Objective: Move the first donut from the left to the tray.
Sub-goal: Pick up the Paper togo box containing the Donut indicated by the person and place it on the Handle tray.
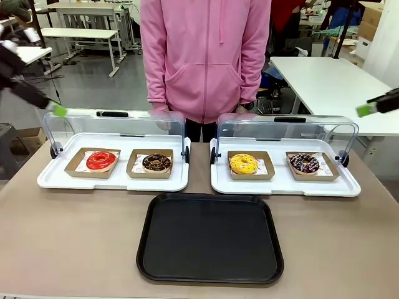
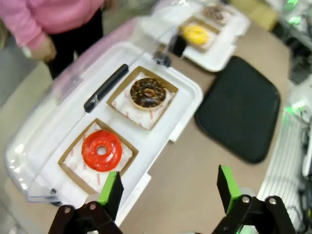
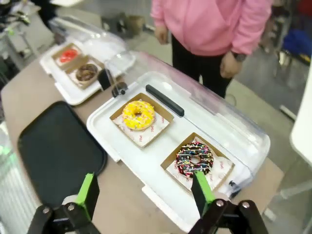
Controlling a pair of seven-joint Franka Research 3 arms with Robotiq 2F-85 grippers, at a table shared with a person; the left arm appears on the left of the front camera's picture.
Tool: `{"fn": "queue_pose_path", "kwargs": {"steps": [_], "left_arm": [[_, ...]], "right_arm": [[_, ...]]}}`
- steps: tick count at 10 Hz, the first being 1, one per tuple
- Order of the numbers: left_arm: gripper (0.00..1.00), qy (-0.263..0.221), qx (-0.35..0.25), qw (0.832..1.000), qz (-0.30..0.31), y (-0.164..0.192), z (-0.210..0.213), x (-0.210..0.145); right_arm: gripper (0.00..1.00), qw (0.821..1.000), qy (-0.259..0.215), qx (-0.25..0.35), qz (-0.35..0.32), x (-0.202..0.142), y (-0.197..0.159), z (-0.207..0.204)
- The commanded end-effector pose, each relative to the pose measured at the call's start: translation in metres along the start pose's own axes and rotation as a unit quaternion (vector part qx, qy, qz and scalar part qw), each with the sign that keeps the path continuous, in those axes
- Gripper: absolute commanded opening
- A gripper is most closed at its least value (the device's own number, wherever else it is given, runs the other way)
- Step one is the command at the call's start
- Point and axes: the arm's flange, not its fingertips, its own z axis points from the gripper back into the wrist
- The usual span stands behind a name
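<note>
The first donut from the left [image 1: 101,161] is a glossy red ring in a shallow brown cardboard holder. It lies at the left end of the left white tray [image 1: 56,180]. The black tray [image 1: 210,237] lies flat in front of both white trays, with nothing on it. My left gripper [image 1: 57,110] hangs high at the far left, above and behind the red donut. In the left wrist view the red donut [image 2: 101,150] lies below my open left gripper [image 2: 169,190], and the black tray [image 2: 241,107] is off to the right. My right gripper [image 1: 366,110] hovers high at the far right, and in its wrist view it [image 3: 146,192] stands open and holds nothing.
A chocolate donut [image 1: 156,163] sits beside the red one. On the right white tray [image 1: 349,187] lie a yellow donut [image 1: 243,164] and a sprinkled dark donut [image 1: 304,163]. Both clear domed lids [image 1: 112,124] stand raised at the back. A person in a pink hoodie [image 1: 206,56] stands at the far edge.
</note>
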Motion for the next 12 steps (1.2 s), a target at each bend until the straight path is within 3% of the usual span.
{"fn": "queue_pose_path", "kwargs": {"steps": [1,3,6,9,11,12], "left_arm": [[1.00,-0.040,-0.061,0.996,-0.059,0.030,0.014,-0.020],[1.00,-0.097,-0.080,0.989,-0.073,0.046,0.032,-0.045],[1.00,-0.148,-0.076,0.982,-0.086,0.056,0.040,-0.070],[1.00,-0.149,-0.081,0.982,-0.087,0.052,0.039,-0.071],[1.00,-0.124,-0.066,0.988,-0.060,0.051,0.039,-0.067],[1.00,-0.137,-0.076,0.984,-0.079,0.054,0.036,-0.073]], "right_arm": [[1.00,0.995,-0.055,0.067,0.057,-0.019,-0.021,-0.003],[1.00,0.986,-0.105,0.091,0.090,-0.038,-0.038,0.001],[1.00,0.981,-0.128,0.093,0.112,-0.040,-0.041,0.000],[1.00,0.982,-0.131,0.095,0.094,-0.040,-0.047,-0.003],[1.00,0.984,-0.130,0.091,0.080,-0.041,-0.046,-0.005],[1.00,0.984,-0.124,0.100,0.082,-0.045,-0.046,-0.007]]}}
